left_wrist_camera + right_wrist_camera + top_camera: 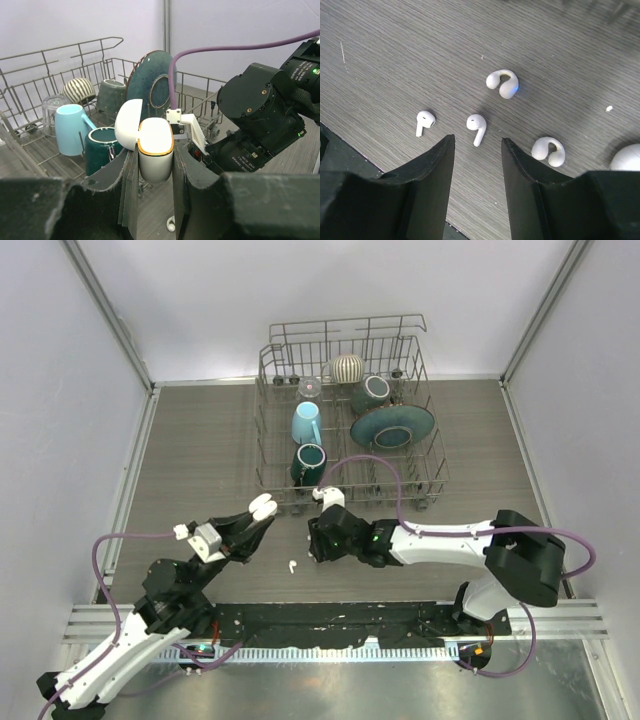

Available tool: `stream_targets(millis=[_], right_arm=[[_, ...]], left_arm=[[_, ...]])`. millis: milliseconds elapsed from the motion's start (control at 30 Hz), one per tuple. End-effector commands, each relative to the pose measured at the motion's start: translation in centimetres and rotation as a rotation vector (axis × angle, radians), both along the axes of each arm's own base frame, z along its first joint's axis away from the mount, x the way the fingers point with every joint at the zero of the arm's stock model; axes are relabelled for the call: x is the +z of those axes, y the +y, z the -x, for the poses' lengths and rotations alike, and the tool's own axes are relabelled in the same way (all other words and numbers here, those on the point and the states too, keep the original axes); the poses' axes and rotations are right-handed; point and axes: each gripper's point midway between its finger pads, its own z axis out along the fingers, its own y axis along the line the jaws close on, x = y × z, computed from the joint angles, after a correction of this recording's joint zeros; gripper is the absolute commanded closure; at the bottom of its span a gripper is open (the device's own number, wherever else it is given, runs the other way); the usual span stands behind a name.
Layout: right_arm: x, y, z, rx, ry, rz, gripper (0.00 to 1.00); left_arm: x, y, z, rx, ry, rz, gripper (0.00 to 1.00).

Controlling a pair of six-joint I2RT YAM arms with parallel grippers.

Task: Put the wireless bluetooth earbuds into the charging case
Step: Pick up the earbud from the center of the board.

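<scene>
right wrist only: two stemmed earbuds [476, 126] and two C-shaped buds [503, 82] on the surface [395, 60]; top view catches one.
left wrist view: charging case [156, 145], lid open, gold rim.
left claw [154, 170]: clamped on charging case.
right claw [477, 142]: half open, empty; one earbud just ahead of its tips, other off to the side.
look: tiny, glossy white, short stems.

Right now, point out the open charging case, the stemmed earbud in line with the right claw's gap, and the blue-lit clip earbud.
charging case [156, 160]: left wrist view, front of its body.
stemmed earbud [475, 122]: right wrist view, its rounded head.
clip earbud [508, 89]: right wrist view, its larger bulb.
</scene>
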Motion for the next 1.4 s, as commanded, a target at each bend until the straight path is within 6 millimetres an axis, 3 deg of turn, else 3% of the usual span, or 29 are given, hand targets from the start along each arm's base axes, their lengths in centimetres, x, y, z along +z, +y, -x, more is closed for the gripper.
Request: stream_targets(millis=[0, 367, 1367], right_arm=[[1.9, 2.6, -0.9, 0.028, -0.056, -0.054, 0.52], [0.7, 3.1, -0.5, 0.040, -0.058, -0.010, 0.54], [-2.2, 3.1, -0.9, 0.063, -0.063, 0.111, 0.59]], left_arm=[[0.7, 0.7, -0.3, 0.039, -0.011, 0.021, 1.00], [1.6, 1.8, -0.3, 0.078, -0.018, 0.050, 1.00], [1.6, 1.9, -0.3, 0.081, -0.021, 0.060, 1.00]])
